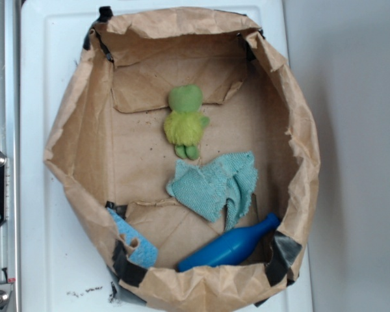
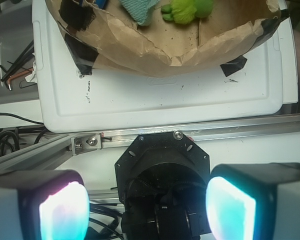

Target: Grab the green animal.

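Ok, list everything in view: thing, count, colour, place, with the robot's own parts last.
green animal: one, dark-green head and yellow-green body, upper middle of the bin floor.
cloth: one, teal, crumpled just below the animal's feet.
bottle: one, blue, lying on its side at the bin's lower right wall.
paper bin: one, brown, patched with black tape, sitting on the white tray.
white tray: one, under the bin.
metal rail: one, silver, along the tray's edge in the wrist view.
gripper: one, black with glowing cyan pads, open, away from the bin.
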Robot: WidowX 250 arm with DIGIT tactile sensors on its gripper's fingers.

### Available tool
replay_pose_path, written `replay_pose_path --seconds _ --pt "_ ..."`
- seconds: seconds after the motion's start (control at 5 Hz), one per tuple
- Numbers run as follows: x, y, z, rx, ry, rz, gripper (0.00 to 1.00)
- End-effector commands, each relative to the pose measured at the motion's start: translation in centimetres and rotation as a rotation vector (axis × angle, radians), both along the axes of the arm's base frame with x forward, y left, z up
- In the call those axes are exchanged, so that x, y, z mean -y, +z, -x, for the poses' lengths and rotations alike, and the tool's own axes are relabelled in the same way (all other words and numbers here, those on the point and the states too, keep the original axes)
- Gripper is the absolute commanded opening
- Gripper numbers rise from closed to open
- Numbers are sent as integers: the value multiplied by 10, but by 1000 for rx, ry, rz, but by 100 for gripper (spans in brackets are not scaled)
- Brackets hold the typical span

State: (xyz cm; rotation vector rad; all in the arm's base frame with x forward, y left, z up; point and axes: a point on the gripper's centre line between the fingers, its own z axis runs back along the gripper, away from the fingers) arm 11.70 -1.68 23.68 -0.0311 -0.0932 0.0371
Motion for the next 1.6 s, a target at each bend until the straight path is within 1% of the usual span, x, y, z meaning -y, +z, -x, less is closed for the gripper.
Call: replay_pose_path --seconds 0.0,0.2,0.4,0.6,0.8,1.0,1.2,1.4 --pt "0 0 0 0 0 0 100" --pt "18 -10 -31 74 120 3 100" --pt "18 -16 -50 86 167 9 100" --pt "18 -27 -84 132 178 26 100" --pt "8 -42 -116 162 226 55 100" --pt "-9 -57 -149 177 345 144 100" --pt "-28 -73 -169 210 531 166 100" --pt "-43 -94 -180 208 682 189 100"
